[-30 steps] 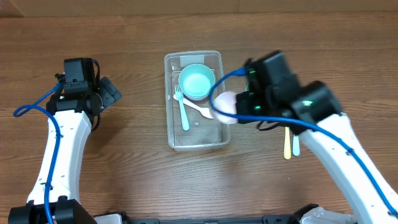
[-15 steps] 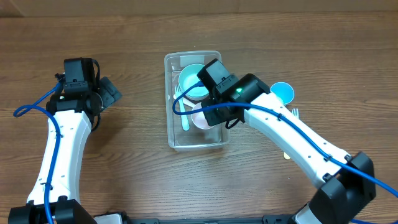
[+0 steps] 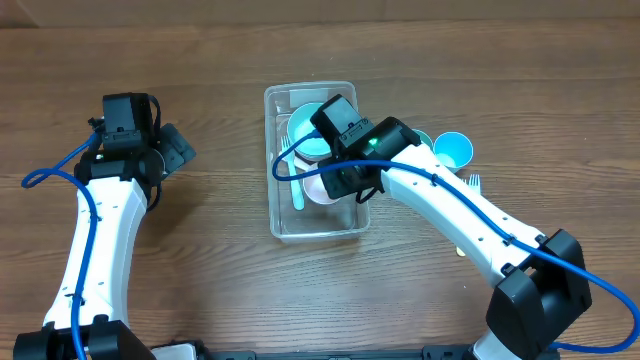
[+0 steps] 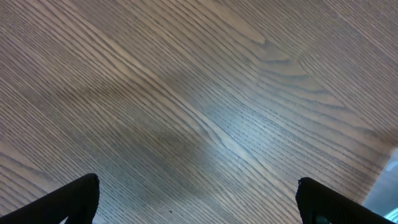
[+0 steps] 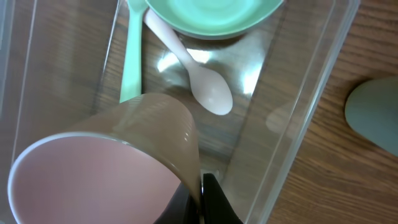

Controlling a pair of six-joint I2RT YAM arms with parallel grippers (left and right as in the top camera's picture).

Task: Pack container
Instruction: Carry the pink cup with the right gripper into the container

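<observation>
The container [image 3: 272, 205], a clear rectangular tub, sits mid-tabletop [image 3: 200, 60] holding a bowl [image 5: 211, 15], fork [image 5: 130, 62] and spoon [image 5: 205, 84], with the right gripper [image 5: 200, 199] jaws clenched on a pink cup [image 5: 106, 168] over its interior and the left gripper [image 4: 199, 202] jaws released above bare wood.

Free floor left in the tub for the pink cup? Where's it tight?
Free: container near end, bare between the pink cup and the near wall; also a strip between pink spoon and right wall. Tight: far end, filled by the bowl; green fork along left wall.
</observation>
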